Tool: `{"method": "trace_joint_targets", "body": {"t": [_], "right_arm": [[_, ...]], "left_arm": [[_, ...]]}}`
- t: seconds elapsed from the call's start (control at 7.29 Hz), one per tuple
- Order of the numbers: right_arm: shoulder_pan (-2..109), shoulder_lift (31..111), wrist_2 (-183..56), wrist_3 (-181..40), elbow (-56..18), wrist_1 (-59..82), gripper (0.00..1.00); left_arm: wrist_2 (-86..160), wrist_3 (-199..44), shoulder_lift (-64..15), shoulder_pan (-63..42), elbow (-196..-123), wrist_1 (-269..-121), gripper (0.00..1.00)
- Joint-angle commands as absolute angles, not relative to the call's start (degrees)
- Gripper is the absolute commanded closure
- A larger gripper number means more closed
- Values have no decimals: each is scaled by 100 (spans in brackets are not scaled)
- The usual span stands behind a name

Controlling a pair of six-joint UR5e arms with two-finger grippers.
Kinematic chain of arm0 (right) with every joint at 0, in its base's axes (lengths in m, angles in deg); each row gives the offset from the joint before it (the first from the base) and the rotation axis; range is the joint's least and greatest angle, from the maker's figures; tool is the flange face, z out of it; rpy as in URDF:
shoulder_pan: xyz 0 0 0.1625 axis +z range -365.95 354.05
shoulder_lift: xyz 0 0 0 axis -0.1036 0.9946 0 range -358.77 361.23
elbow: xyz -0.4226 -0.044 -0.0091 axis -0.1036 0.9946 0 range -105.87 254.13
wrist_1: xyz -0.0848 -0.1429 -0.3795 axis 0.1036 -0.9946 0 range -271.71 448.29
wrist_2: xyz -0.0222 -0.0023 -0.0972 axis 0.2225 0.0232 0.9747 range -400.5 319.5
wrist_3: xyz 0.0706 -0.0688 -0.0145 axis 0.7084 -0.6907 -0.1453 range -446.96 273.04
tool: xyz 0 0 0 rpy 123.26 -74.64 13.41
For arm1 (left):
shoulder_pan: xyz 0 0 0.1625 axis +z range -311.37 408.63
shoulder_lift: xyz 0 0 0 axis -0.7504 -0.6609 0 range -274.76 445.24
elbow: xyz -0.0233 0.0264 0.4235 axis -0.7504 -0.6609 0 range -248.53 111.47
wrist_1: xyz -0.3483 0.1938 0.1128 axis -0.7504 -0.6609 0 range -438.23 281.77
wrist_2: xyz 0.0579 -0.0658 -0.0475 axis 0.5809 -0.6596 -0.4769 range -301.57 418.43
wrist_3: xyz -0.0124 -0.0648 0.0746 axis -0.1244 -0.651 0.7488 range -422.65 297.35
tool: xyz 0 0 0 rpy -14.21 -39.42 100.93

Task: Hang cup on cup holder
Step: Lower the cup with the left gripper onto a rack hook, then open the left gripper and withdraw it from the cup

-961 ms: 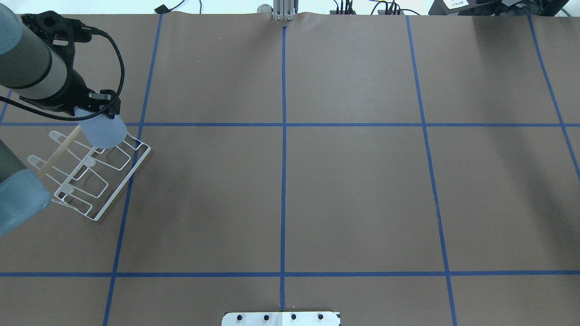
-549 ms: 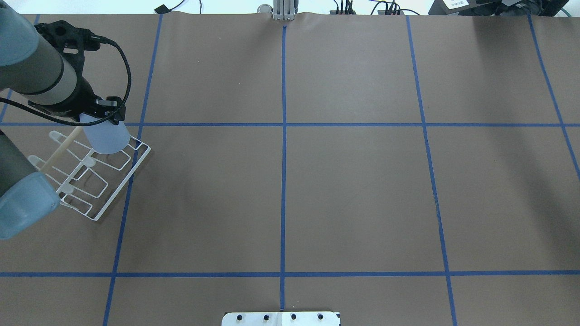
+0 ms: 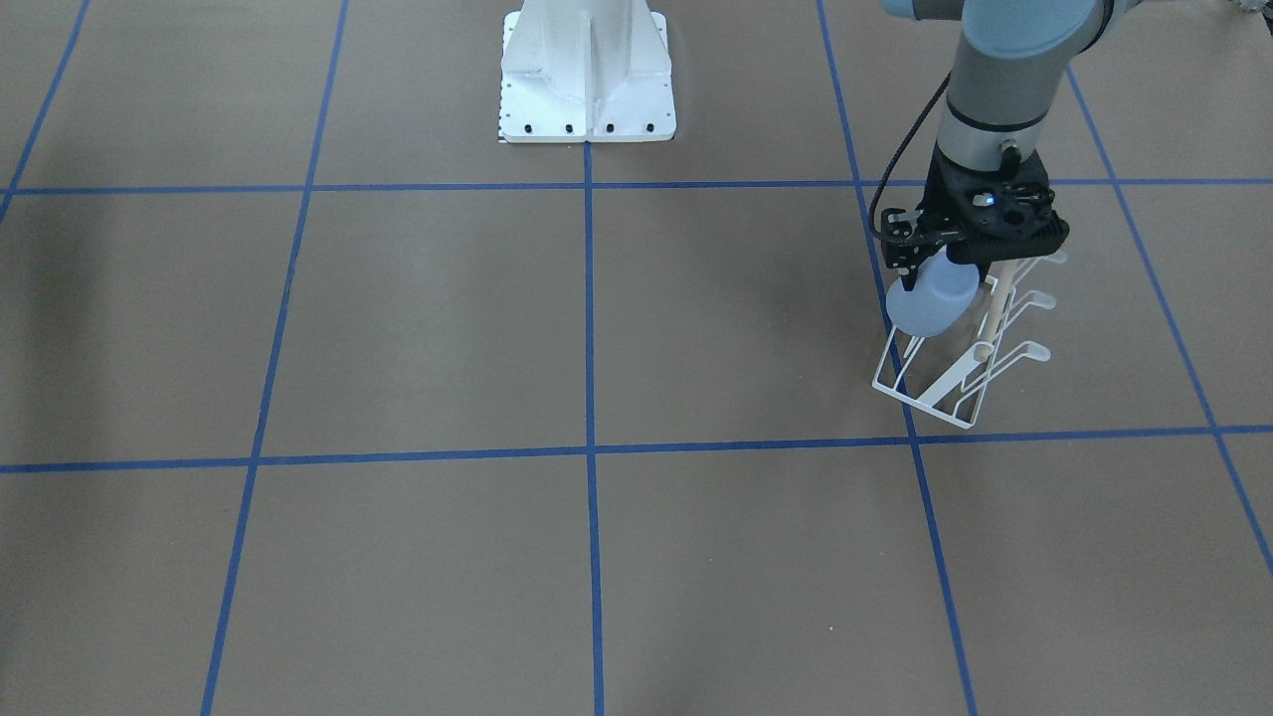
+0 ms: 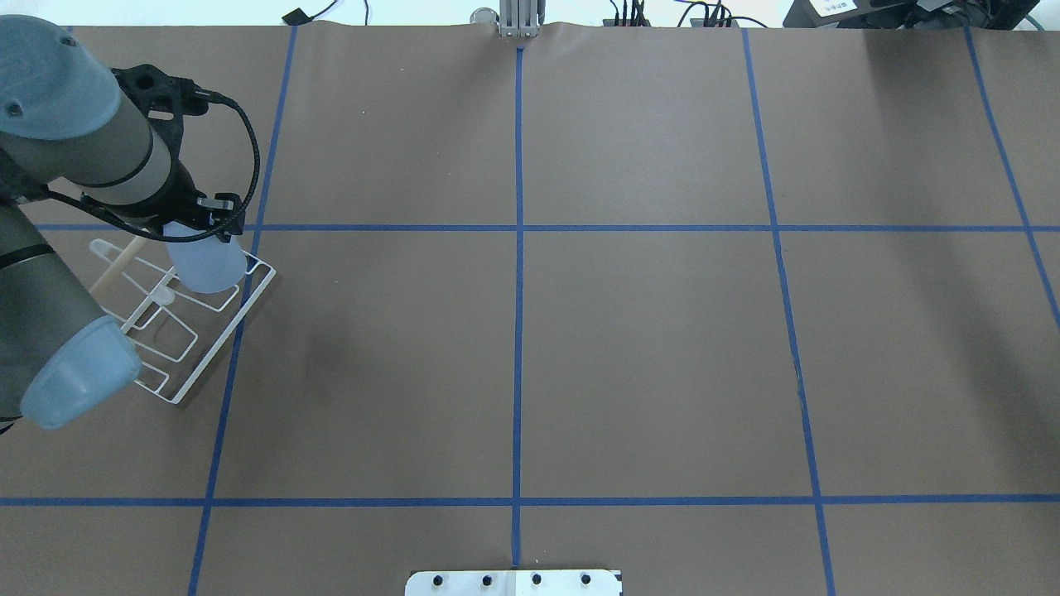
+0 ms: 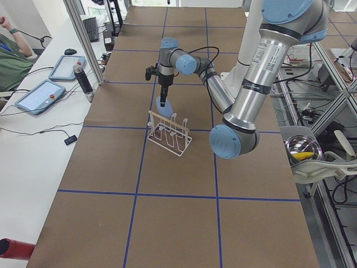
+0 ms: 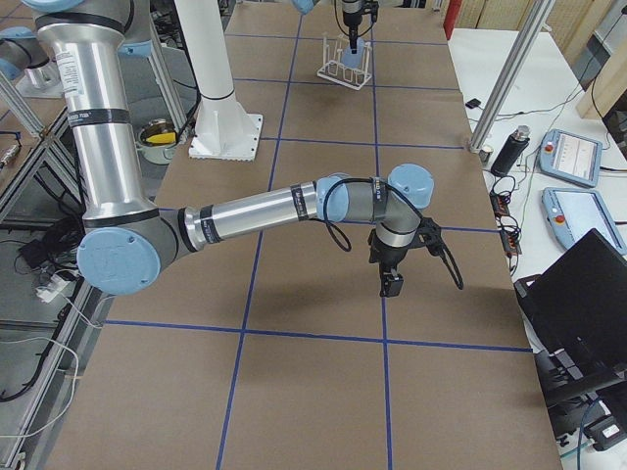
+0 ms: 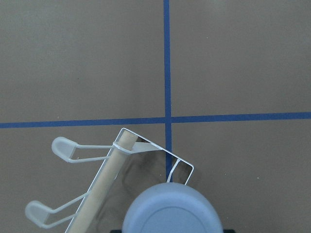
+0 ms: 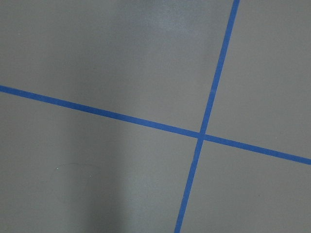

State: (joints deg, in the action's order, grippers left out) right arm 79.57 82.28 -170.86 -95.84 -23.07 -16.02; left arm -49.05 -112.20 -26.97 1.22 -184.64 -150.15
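Note:
The pale blue cup [image 4: 207, 263] is in my left gripper [image 4: 203, 228], which is shut on it. The cup hangs tilted just over the far end of the white wire cup holder [image 4: 186, 331] at the table's left side. In the front-facing view the cup [image 3: 932, 295] sits below the left gripper [image 3: 945, 264] and against the cup holder's [image 3: 935, 393] upper prongs. The left wrist view shows the cup's round end [image 7: 172, 211] beside the wooden rod [image 7: 104, 179]. My right gripper [image 6: 392, 284] shows only in the exterior right view, low over the table; I cannot tell whether it is open.
A white bolted pedestal [image 3: 587, 80] stands at the robot's side of the table, mid-width. Blue tape lines [image 4: 518, 331] grid the brown table. Tablets [image 5: 42, 95] and a dark cylinder [image 5: 83, 81] lie on the side bench beyond the table's edge.
My left arm has lowered a little, carrying the cup down over the cup holder's far end. The cup holder has not moved.

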Motion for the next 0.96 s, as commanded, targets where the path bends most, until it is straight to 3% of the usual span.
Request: {"method": "trace_joint_targets", "body": {"t": [0.0,0.41,0.82], "right_arm": [[7966,8235,-17093,-9584,-2308,-1595,0],[7983,8505,-17216,-9453,-2490,-1604,0],[8027,8578,-17242,-9444,-2448,-1586,0]], "left_arm": [[-4889,-11169,-2682,134,-18384,-15030,2],[-4906,-10670,-2419,-101,-18971,-14969,2],[-5903,-9645,-1787,-1633,-19246,-14977,2]]}}
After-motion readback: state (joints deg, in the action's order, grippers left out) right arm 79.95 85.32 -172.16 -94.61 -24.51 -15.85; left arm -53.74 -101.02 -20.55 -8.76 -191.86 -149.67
